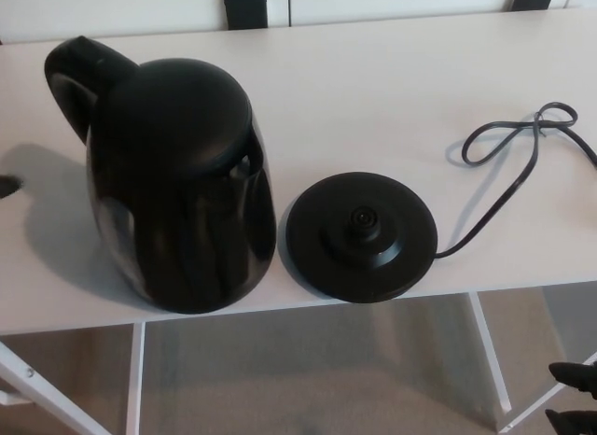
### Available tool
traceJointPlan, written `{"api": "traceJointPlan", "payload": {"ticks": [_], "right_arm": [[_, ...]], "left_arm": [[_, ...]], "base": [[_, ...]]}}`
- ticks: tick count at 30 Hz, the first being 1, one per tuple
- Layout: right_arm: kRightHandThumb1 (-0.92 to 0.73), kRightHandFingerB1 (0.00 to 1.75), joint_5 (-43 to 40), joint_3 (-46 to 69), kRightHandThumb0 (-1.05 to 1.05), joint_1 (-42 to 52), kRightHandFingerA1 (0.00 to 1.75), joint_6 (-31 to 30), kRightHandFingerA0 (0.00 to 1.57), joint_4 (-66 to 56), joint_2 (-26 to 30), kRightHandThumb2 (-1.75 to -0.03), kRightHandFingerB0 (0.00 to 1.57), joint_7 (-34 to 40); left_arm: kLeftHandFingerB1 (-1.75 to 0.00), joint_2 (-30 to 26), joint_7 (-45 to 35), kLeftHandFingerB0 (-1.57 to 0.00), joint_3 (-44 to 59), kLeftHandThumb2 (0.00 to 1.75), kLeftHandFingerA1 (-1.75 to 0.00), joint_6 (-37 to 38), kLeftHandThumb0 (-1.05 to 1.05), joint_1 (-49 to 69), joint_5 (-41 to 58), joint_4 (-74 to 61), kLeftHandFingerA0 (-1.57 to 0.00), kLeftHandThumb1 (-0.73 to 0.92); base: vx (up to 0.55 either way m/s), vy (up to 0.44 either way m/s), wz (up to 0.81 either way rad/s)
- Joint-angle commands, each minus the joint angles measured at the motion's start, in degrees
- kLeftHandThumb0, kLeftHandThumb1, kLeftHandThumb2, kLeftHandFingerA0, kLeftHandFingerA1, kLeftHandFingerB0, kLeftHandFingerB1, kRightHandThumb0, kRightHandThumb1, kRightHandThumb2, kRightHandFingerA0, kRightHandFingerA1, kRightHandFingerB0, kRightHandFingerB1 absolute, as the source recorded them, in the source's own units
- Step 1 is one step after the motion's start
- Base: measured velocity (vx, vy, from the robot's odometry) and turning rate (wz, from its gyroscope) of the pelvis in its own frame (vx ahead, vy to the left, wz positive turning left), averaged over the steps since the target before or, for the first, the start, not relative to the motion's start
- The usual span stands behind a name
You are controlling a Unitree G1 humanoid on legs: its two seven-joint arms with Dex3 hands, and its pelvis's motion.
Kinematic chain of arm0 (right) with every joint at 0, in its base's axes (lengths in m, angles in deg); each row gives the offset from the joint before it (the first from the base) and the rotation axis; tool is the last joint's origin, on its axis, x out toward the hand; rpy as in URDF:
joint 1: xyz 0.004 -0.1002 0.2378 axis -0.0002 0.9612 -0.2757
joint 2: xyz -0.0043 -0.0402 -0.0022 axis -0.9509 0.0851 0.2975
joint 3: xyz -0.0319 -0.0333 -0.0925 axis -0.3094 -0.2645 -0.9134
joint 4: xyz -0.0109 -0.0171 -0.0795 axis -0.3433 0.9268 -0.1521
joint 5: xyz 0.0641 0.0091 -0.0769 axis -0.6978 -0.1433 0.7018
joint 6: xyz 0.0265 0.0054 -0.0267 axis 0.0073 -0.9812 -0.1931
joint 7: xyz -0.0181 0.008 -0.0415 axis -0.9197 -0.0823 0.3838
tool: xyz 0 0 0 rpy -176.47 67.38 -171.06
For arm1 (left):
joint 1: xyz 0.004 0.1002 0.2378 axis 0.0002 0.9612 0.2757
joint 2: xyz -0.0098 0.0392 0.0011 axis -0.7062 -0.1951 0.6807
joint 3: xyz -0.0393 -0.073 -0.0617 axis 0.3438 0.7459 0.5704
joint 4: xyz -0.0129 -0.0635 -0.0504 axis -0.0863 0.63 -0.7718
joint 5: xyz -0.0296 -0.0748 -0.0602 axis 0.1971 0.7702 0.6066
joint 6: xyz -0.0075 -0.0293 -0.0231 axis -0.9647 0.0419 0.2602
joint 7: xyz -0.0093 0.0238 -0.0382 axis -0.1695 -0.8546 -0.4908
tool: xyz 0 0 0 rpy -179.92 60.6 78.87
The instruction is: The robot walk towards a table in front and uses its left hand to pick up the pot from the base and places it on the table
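Presently: pot [177,188], upright, off its base [362,234], standing just beside it near the table's [373,90] front edge. Left hand [7,186]: dark sliver at left edge, apart from pot; openness cannot be told. Recommended: retreat sideways, clear of handle [73,76].

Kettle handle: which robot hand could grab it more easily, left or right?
Left. The kettle stands on the left of the table, its handle pointing left. The right hand hangs low at the far right, past the base.

No text, label, brand or number is showing legibly on the pot [177,188], the base [362,234] or the tabletop [373,80].
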Motion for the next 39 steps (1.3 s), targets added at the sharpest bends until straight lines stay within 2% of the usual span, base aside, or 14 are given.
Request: {"api": "traceJointPlan", "payload": {"ticks": [1,3,8,9,11,12,13,19,20,21,22,26,27,39], "right_arm": [[-0.63,0.42,0.65,-0.30,-0.36,2.03,0.49,0.14,0.74,1.69,1.31,-0.57,0.59,0.42],[-0.64,0.42,0.77,-0.56,-0.35,3.18,0.48,-0.63,0.71,2.59,1.47,-0.58,0.57,0.04],[-0.64,0.41,1.22,-1.32,-0.38,4.34,0.48,-0.75,0.73,4.60,1.14,-0.58,0.56,0.24],[-0.53,0.52,1.24,-1.44,-0.44,4.61,0.59,-0.86,0.65,5.02,0.87,-0.79,0.50,0.44],[-0.53,0.52,1.22,-1.54,-0.44,4.69,0.59,-0.88,0.65,5.22,0.78,-0.79,0.50,0.55],[-0.64,0.41,1.29,-1.67,-0.38,5.51,0.47,0.11,0.69,5.30,0.56,-0.58,0.54,0.84],[-0.63,0.41,1.06,-1.52,-0.39,5.92,0.46,0.85,0.67,5.55,0.39,-0.57,0.55,1.01],[-0.63,0.40,0.67,-1.15,-0.43,7.32,0.46,2.15,0.65,6.67,1.00,-0.59,0.51,0.89],[-0.61,0.39,0.55,-0.95,-0.48,7.53,0.44,2.45,0.60,6.90,1.10,-0.58,0.46,1.02],[-0.61,0.39,0.38,-0.68,-0.48,7.70,0.44,2.79,0.60,7.20,1.17,-0.58,0.46,1.29],[-0.51,0.49,-0.70,0.19,-0.53,7.64,0.54,3.15,0.50,7.51,0.89,-0.80,0.39,0.75],[-0.51,0.49,-1.00,0.82,-0.53,7.49,0.54,3.63,0.50,8.02,0.72,-0.80,0.39,0.45],[-0.61,0.36,-1.58,1.41,-0.51,8.10,0.41,4.21,0.53,8.48,0.44,-0.58,0.36,0.39],[-0.62,0.35,-2.70,3.15,-0.39,8.12,0.41,5.42,0.52,10.14,-1.38,-0.59,0.33,0.44]], "left_arm": [[0.00,-5.66,-14.06,0.00,11.50,0.53,0.00,5.65,-0.63,11.54,9.25,-2.91,0.00,0.41],[0.00,-2.93,-14.78,0.00,28.82,0.68,0.00,7.43,-0.63,30.28,16.54,-6.83,0.00,0.38],[-0.13,7.16,-6.07,0.00,34.93,0.76,-0.12,9.57,-0.61,43.84,15.51,-11.52,0.00,0.39],[-0.17,10.72,-4.58,0.00,35.41,0.75,-0.23,9.18,-0.53,46.21,16.21,-11.80,0.00,0.37],[-0.17,12.44,-4.08,0.00,35.93,0.75,-0.23,8.80,-0.53,47.29,16.34,-12.44,0.00,0.37],[-0.23,15.13,-2.84,-0.01,35.13,0.56,-0.29,10.68,-0.53,48.93,15.35,-9.64,-0.04,0.52],[-0.18,17.41,-1.88,-0.07,33.88,0.76,-0.31,12.50,-0.60,49.83,13.99,-6.60,-0.04,0.39],[-0.24,22.86,0.94,-0.03,27.13,0.78,-0.37,15.61,-0.57,52.71,7.17,-2.89,-0.03,0.41],[-0.21,23.60,1.28,-0.06,26.11,0.59,-0.31,15.09,-0.54,53.54,6.48,-4.34,-0.08,0.54],[-0.21,24.34,1.69,-0.06,24.82,0.59,-0.31,14.32,-0.54,54.70,5.81,-6.62,-0.08,0.54],[-0.20,24.59,1.71,-0.06,23.74,0.78,-0.34,14.12,-0.63,55.75,5.26,-8.83,-0.04,0.41],[-0.20,24.66,2.46,-0.06,22.64,0.78,-0.34,13.80,-0.63,56.80,5.44,-10.74,-0.04,0.41],[-0.24,26.26,0.97,-0.02,20.06,0.57,-0.31,13.64,-0.57,58.47,5.11,-13.21,-0.06,0.54],[-0.19,31.55,3.44,-0.01,10.07,0.77,-0.27,9.72,-0.57,53.51,4.72,-12.12,0.00,0.40]], "base": [[0.00,0.000,0.00],[0.00,0.000,0.00],[0.00,0.000,0.00],[0.00,0.000,0.00],[0.00,0.000,0.00],[0.00,0.000,0.00],[0.00,0.000,0.00],[0.00,0.000,0.00],[0.00,0.000,0.00],[0.00,0.000,0.00],[0.00,0.000,0.00],[0.00,0.000,0.00],[0.00,0.000,0.00],[0.00,0.000,0.00]]}}
